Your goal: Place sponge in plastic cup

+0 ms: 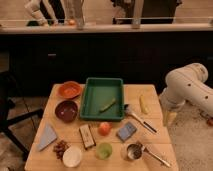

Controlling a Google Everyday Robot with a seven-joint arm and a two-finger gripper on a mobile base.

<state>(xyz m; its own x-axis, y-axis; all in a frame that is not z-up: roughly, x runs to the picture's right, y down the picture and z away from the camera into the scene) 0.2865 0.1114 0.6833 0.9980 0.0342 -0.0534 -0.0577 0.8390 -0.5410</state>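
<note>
The sponge (pixel 126 131), a small flat blue-grey pad, lies on the wooden table (pixel 150 141) right of centre. The plastic cup (pixel 104 150), light green and round, stands upright near the front edge, to the left of the sponge and a little nearer the front. They are apart. My white arm (pixel 186 86) comes in from the right, and the gripper (pixel 170 117) hangs high beside the table's right edge. It is open, with nothing in it, and well right of the sponge.
A green tray (pixel 102 98) holding a green stick sits at the back centre. Also on the table are an orange bowl (pixel 69 89), a maroon bowl (pixel 66 110), a pale blue cloth (pixel 48 136), a light tan block (pixel 87 136), an orange fruit (pixel 104 128), a white bowl (pixel 72 156), a metal cup (pixel 134 151) and a long utensil (pixel 140 119).
</note>
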